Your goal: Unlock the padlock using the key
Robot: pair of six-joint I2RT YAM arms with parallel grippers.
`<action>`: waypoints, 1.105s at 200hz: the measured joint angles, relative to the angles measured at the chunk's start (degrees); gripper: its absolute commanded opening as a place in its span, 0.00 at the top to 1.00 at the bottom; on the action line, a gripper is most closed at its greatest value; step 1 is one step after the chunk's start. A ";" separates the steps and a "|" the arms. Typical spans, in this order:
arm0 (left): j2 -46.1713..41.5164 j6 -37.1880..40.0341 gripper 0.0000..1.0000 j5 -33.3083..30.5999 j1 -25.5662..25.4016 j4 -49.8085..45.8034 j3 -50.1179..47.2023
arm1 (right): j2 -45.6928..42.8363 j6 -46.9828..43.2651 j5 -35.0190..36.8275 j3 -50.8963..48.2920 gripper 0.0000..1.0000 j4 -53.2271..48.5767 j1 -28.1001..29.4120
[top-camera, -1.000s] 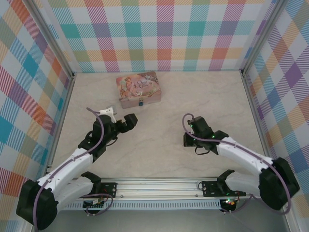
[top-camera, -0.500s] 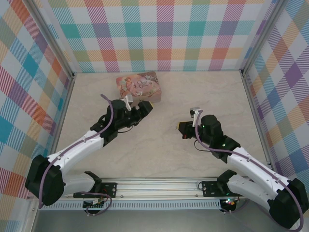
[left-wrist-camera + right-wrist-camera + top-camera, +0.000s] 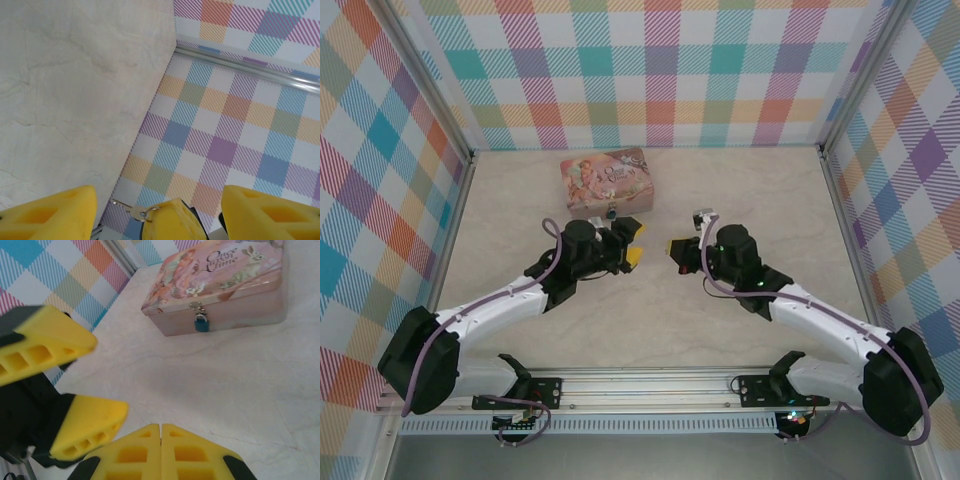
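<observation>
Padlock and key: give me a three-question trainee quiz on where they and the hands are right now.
1. True or false: the padlock hangs on the front of the pink tin.
2. The left hand is: A) open, B) shut on the padlock, C) shut on the pink tin.
3. Fill in: the key sticks out from the fingertips of the ____ hand.
Key: 1 true; 2 A; 3 right, meaning the right hand, whose fingers are shut.

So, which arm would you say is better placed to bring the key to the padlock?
Right. The right gripper, shut, seems to hold the key, with the padlock ahead on the tin; the left gripper is open, empty.
</observation>
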 measured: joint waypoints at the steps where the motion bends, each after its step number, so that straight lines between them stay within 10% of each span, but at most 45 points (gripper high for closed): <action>1: 0.02 -0.20 0.34 -0.02 -0.02 0.11 -0.04 | 0.07 0.00 0.00 0.02 1.00 0.04 0.04; 221: 3.76 -17.14 0.56 -1.46 -2.49 8.20 -2.80 | 3.76 1.73 1.31 0.48 1.00 7.93 5.22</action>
